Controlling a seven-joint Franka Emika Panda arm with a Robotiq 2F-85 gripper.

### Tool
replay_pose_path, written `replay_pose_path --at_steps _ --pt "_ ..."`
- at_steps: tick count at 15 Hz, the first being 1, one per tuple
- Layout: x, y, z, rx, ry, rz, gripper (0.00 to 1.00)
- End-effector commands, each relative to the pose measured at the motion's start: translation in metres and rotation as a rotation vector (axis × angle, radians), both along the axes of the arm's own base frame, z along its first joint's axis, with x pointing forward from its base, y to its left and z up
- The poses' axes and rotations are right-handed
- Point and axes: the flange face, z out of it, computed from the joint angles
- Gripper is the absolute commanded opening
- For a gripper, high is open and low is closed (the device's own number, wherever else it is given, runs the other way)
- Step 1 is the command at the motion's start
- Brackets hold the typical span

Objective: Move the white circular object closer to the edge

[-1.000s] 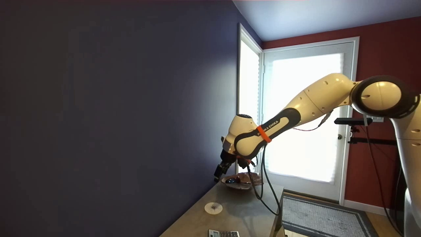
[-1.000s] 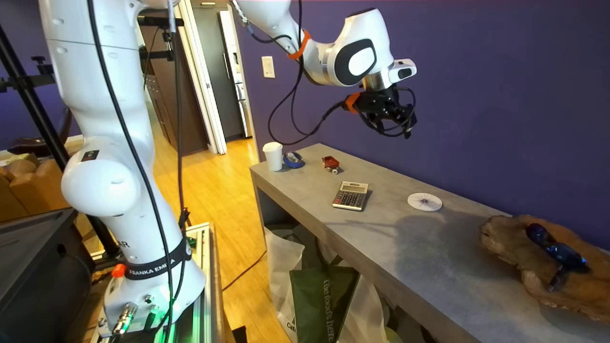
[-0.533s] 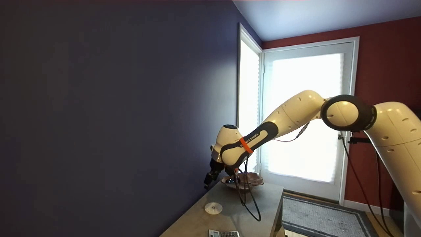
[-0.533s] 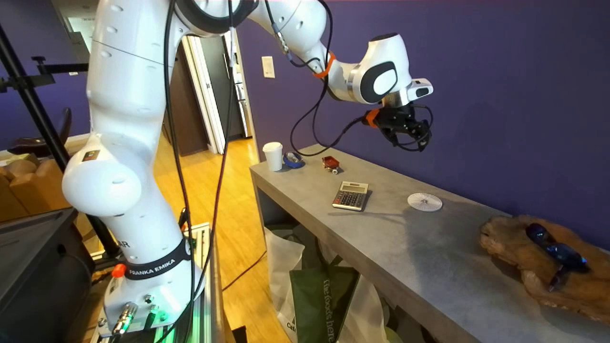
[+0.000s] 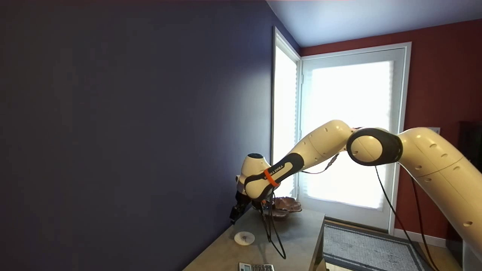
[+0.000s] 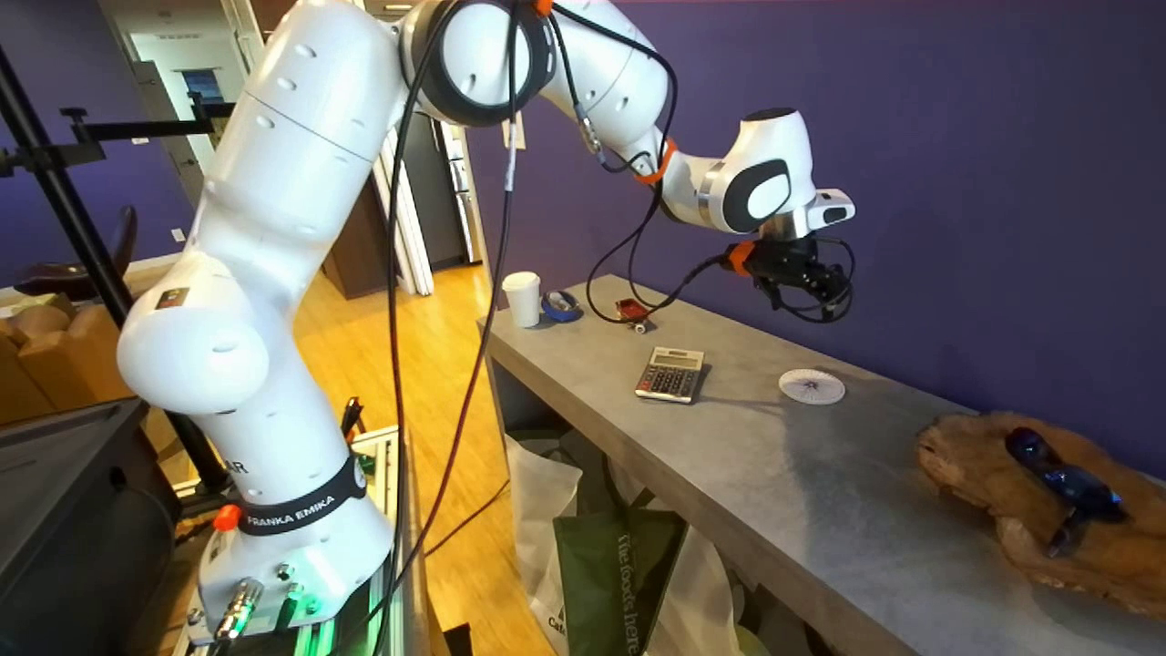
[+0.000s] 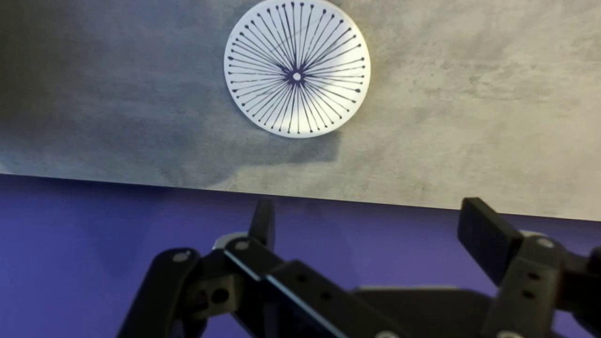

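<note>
The white circular object is a flat white disc with dark lines radiating from its centre. It lies on the grey table near the purple wall in both exterior views (image 5: 244, 238) (image 6: 812, 386). In the wrist view the disc (image 7: 296, 103) is at the upper middle, its top rim just cut off. My gripper (image 7: 368, 216) is open and empty, its fingers (image 7: 488, 237) wide apart over the wall side of the table edge in that view. In the exterior views the gripper (image 5: 233, 217) (image 6: 836, 301) is above the table, close to the wall, apart from the disc.
The purple wall (image 6: 956, 228) runs along the table's back. A calculator (image 6: 671, 374), a red toy wagon (image 6: 631, 310), a blue ring (image 6: 560, 306) and a white cup (image 6: 522, 299) stand on the table (image 6: 729, 456). A brown wooden bowl (image 6: 966, 456) with sunglasses (image 6: 1079, 492) is at the far end.
The arm has reached forward and the gripper has come down towards the table, moving nearer the disc. The disc and the other objects have not moved.
</note>
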Motion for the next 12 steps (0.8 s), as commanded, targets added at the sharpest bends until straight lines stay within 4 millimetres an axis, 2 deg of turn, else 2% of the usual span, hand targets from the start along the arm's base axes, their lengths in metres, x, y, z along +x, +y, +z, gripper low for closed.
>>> replay_pose_path --at_steps 1,12 --pt "0.018 -0.004 -0.016 -0.024 0.033 0.019 1.0" --pt "0.047 -0.022 -0.066 -0.016 0.056 0.077 1.0"
